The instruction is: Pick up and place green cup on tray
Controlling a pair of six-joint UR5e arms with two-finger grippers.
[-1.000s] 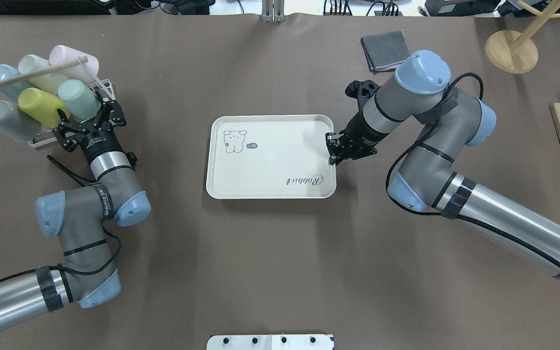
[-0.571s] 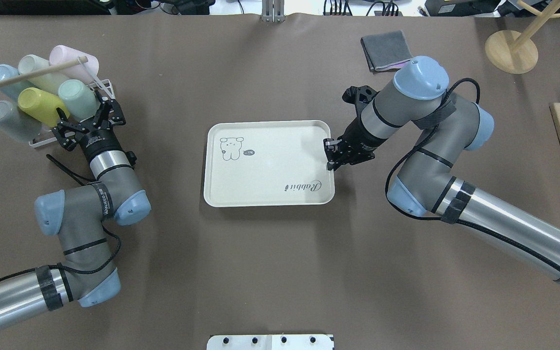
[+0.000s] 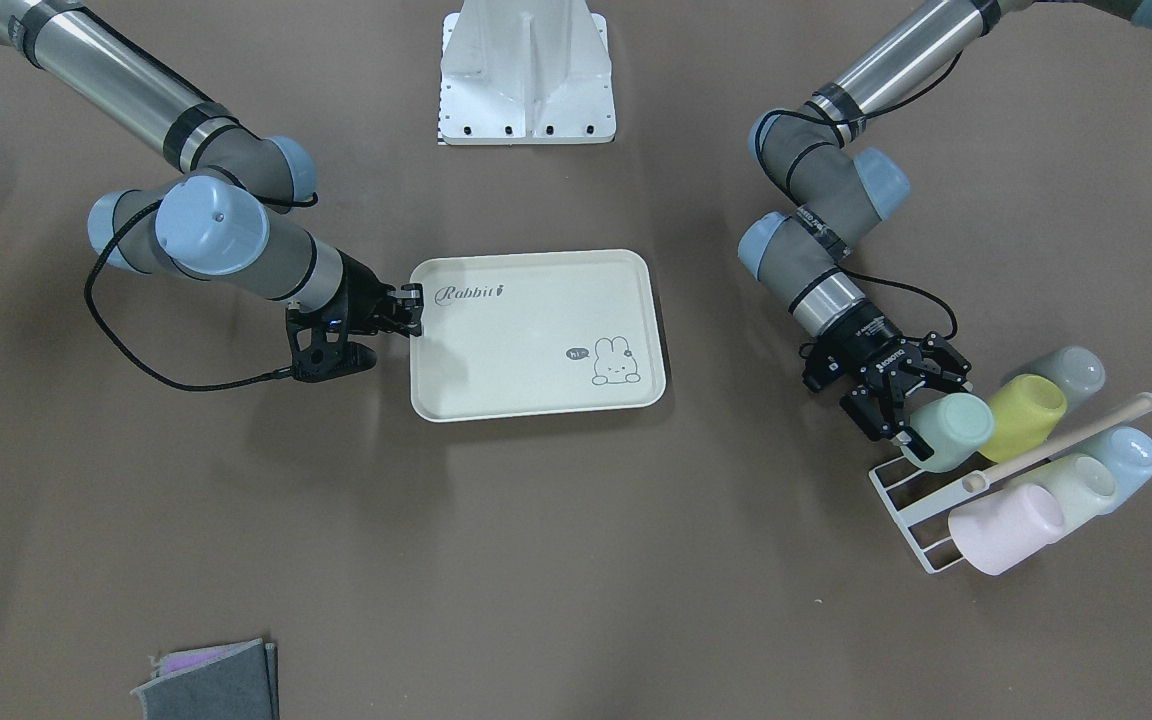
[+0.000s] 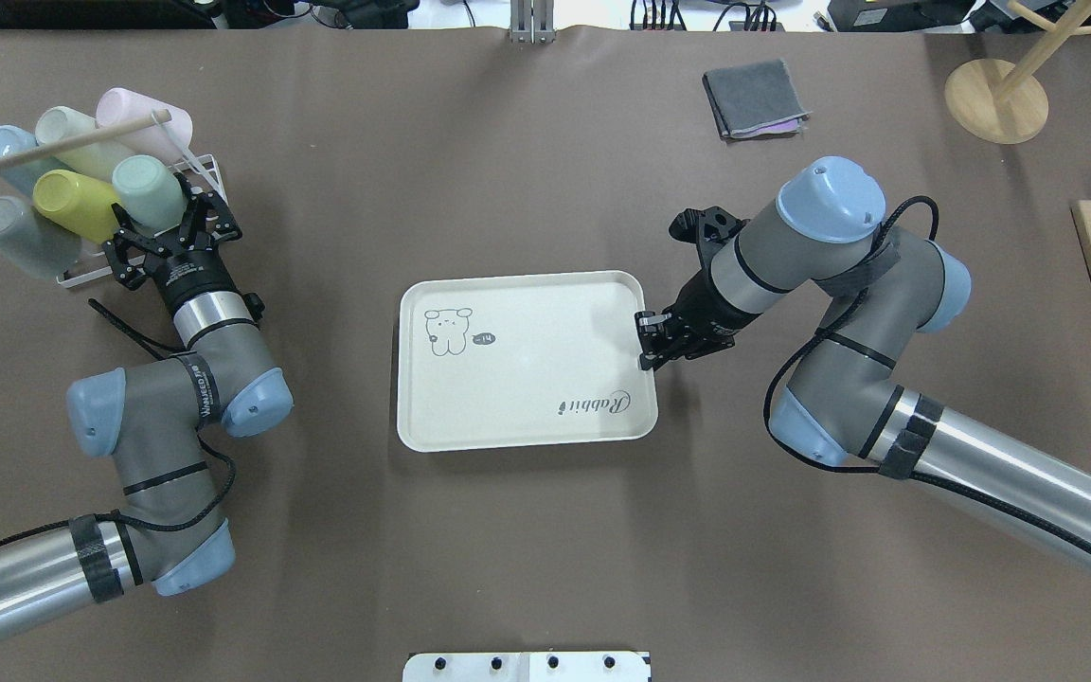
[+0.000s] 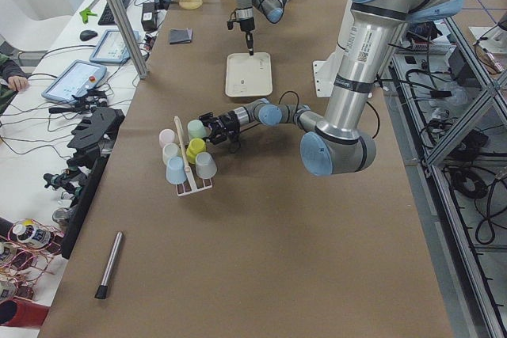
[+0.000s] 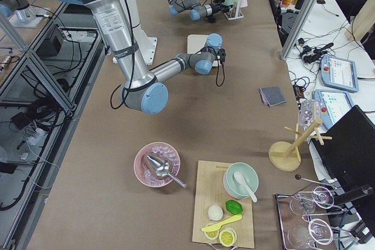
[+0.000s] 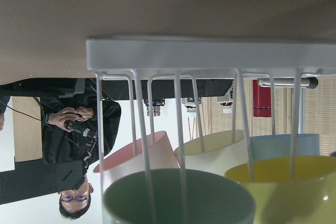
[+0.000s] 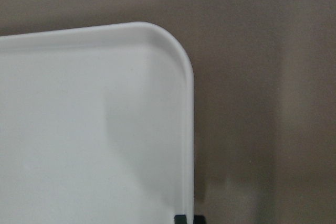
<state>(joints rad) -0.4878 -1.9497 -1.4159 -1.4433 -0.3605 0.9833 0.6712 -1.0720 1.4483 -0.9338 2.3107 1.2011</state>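
I log the tray (image 4: 527,379) mid-table, its rim by the "Rabbit" script pinched in the right gripper (image 4: 645,343), and on the robot's left the white wire rack (image 3: 901,500) with the green cup (image 4: 148,189) upside down on its prongs, the left gripper (image 4: 167,225) spread wide at the cup's end.

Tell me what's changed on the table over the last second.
The right gripper, clamped on the rim of the cream rectangular tray, dragged it toward the robot. The open left gripper edged closer to the mint-green plastic cup. The cups in the white wire rack stayed put.
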